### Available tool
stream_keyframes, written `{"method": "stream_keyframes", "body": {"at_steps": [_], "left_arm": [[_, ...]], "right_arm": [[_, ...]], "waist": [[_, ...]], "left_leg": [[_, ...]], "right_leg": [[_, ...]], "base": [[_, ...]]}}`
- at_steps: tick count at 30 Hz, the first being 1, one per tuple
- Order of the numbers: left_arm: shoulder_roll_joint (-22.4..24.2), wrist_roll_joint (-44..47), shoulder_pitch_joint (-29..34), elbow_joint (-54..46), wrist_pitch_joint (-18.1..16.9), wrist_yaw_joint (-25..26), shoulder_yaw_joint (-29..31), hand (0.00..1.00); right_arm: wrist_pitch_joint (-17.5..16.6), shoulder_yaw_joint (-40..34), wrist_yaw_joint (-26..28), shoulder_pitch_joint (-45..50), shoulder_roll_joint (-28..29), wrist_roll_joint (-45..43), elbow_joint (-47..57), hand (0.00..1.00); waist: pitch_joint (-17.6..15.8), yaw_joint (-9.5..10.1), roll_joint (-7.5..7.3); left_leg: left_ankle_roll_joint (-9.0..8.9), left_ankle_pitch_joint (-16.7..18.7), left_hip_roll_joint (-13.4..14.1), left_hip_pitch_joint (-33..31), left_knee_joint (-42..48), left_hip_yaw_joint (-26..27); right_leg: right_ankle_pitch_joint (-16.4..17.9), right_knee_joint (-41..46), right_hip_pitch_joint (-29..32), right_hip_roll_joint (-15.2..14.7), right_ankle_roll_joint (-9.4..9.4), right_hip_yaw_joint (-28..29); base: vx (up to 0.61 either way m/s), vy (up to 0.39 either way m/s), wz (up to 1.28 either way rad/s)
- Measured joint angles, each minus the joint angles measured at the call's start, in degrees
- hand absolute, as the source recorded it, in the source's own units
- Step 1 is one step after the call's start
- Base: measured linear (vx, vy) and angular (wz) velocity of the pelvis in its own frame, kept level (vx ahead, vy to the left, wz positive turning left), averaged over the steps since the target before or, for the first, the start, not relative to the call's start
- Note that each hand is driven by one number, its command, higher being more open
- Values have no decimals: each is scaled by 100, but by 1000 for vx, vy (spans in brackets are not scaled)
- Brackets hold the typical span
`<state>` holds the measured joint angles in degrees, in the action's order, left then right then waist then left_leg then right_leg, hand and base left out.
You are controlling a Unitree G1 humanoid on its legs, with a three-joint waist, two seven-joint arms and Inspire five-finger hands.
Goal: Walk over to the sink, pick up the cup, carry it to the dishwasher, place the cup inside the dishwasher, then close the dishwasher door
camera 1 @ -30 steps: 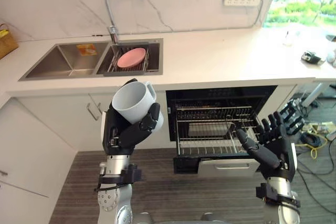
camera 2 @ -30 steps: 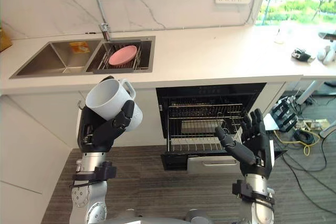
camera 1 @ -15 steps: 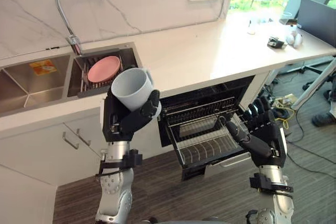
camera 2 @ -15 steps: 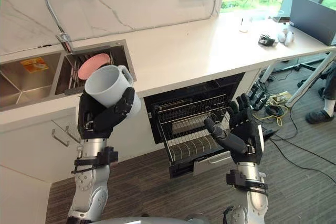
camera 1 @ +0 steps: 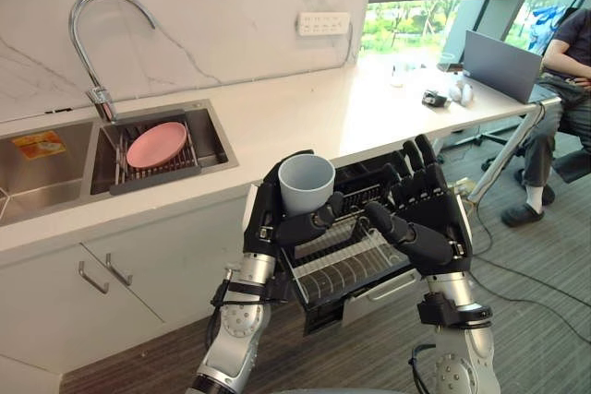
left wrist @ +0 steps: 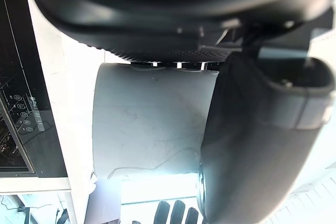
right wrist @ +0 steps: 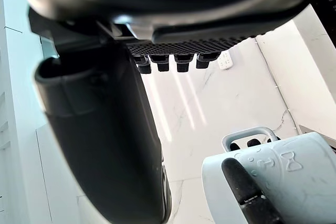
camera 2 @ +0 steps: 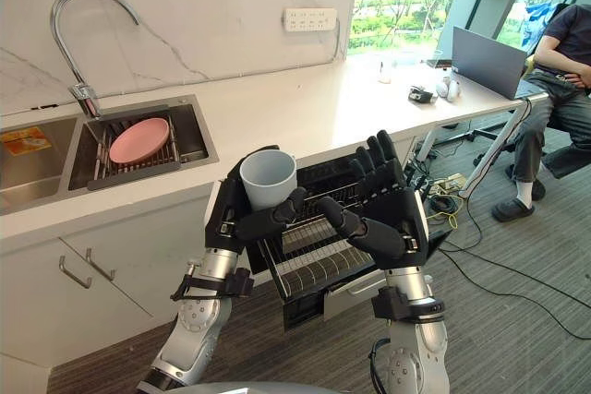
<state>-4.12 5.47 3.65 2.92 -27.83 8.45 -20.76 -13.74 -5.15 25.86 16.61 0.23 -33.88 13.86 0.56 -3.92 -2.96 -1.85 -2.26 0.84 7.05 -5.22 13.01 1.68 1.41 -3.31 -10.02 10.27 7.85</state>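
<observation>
**Carrying phase, cup at the dishwasher.** Nearest the camera, the left hand (camera 1: 277, 228) has its fingers and thumb curled round the pale cup (camera 1: 306, 184), which is upright with its mouth upward. Just beside it, the right hand (camera 1: 427, 219) is empty, with its fingers straight and spread. Behind and below both hands lies the dishwasher's pulled-out wire rack (camera 1: 343, 263), set under the white table (camera 1: 305, 122). Farther off, the sink (camera 1: 218, 143) holds a pink plate (camera 1: 155, 144). To place the cup well, it should probably be lowered over a free stretch of rack and released there only once seated. The right hand should come in now to take the cup from the left.
</observation>
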Motion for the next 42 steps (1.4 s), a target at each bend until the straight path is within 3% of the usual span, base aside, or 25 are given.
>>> {"method": "stream_keyframes", "body": {"at_steps": [6, 10, 17, 20, 33, 42], "left_arm": [[0, -12, 0, 0, 0, 24, 1, 0], [2, -404, 0, 0, 0, 327, 16, 0], [3, -2276, -23, -22, 40, 1402, 68, 0], [-7, -2839, -26, -85, 54, 1635, 69, 0], [-121, -3502, -132, -109, 71, 1657, -118, 0], [-151, -3596, -134, -110, 71, 1607, -246, 0]], "right_arm": [[2, 39, 0, -13, -3, -6, -29, 100], [214, 167, 5, -107, -102, -135, -29, 100], [786, 617, 38, -623, -376, -312, -23, 100], [946, 792, 7, -733, -436, -264, -23, 100], [1385, 1076, -382, -744, -841, 849, -24, 100], [1636, 1193, -628, -807, -996, 862, -20, 100]], "waist": [[-1, 2, -2], [-2, 13, -7], [-2, 135, -8], [0, 165, -11], [1, 165, -11], [2, 169, -8]], "left_leg": [[0, -1, 1, -2, 0, 1], [-5, -5, 11, -17, 0, -8], [-50, -55, 73, -67, 26, -142], [-75, -76, 114, -70, 27, -191], [-176, -85, 298, -70, 29, -215], [-197, -83, 318, -74, 28, -231]], "right_leg": [[-4, 0, 4, 2, -7, -1], [-26, -19, 15, 12, -40, -24], [-87, -84, -14, 83, -129, -263], [-137, -187, -82, 119, -199, -376], [-233, -451, -190, 289, -328, -479], [-236, -473, -207, 307, -336, -499]], "base": [[0, 0, 0], [0, 0, 1], [-19, -29, 9], [-36, -58, 8], [-19, -44, 0], [-22, -22, 1]]}}
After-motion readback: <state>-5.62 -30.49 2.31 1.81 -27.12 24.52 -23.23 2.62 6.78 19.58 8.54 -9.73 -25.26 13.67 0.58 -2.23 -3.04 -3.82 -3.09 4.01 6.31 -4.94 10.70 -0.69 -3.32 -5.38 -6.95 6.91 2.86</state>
